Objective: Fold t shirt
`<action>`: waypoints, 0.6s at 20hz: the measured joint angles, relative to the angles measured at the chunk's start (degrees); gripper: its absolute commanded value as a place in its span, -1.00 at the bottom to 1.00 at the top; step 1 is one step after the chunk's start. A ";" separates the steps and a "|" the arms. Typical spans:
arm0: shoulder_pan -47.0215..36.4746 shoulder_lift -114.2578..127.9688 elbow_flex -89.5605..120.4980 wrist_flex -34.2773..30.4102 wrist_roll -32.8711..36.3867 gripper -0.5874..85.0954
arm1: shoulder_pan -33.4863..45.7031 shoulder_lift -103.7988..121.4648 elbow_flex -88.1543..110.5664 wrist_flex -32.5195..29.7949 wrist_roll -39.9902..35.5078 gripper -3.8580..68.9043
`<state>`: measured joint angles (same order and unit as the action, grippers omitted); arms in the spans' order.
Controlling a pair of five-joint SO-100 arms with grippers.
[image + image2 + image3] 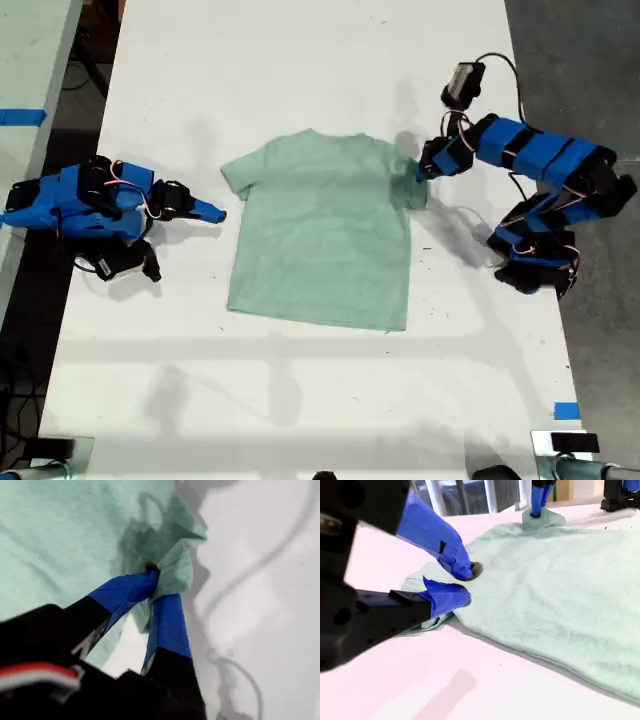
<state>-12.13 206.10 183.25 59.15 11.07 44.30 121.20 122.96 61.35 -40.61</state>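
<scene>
The pale mint-green t shirt (320, 235) lies flat on the white table (300, 400), neck toward the far edge. My first gripper (422, 170) is shut on the sleeve at the exterior view's right. The first wrist view shows that cloth (175, 567) bunched between the blue fingertips of the first gripper (156, 582). My second gripper (212, 211) lies low at the exterior view's left, just short of the other sleeve (237, 176). Its jaws stand slightly apart, second gripper (465, 585) tips at the sleeve's edge with no cloth between them. The t shirt (560, 590) stretches away from it.
Blue tape (566, 410) marks the table near its edge at the exterior view's lower right. A second table with blue tape (20, 117) stands at the exterior view's left. The first arm's base (535, 265) and cables (505, 65) sit at the exterior view's right.
</scene>
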 measured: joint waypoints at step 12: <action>0.00 0.00 0.00 0.00 0.00 -0.90 | -28.39 -40.34 -49.04 1.85 0.09 -0.25</action>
<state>-12.13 206.10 183.25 59.15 11.07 15.91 80.86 73.92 63.19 -40.52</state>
